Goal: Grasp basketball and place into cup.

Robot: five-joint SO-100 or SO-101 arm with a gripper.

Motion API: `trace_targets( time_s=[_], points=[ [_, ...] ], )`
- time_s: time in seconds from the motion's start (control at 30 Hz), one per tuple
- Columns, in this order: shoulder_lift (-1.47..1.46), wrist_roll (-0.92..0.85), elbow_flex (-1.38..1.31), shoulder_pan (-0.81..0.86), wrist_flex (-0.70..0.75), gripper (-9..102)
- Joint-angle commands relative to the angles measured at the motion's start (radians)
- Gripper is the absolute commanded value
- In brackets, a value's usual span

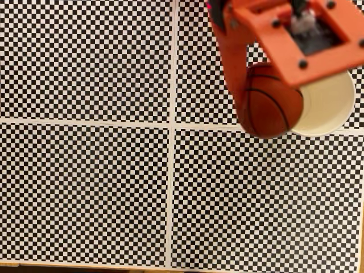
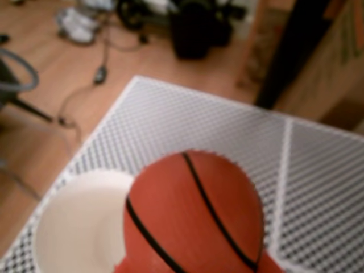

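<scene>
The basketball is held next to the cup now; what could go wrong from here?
1. In the fixed view the basketball overlaps only the left part of the cup. If it is released now, it may hit the rim and roll away over the checkered table.
2. The gripper and ball are close to the cup, so a sideways move could push or tip it.
3. In the wrist view the ball hides part of the cup, so alignment is hard to judge.

Matt, finely grained basketball (image 2: 193, 222) — smooth matt paper-like cup (image 2: 79, 227) — on a checker-printed table (image 1: 85, 187).
</scene>
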Motion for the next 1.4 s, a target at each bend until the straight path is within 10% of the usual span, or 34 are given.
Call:
trace_targets(
  time_s=[0.0,1.37],
  points=[
    [-0.017,0.018,-0.035,-0.031,-0.002,0],
    [-0.170,0.190,-0.009,-0.261,-0.138,0]
  ],
)
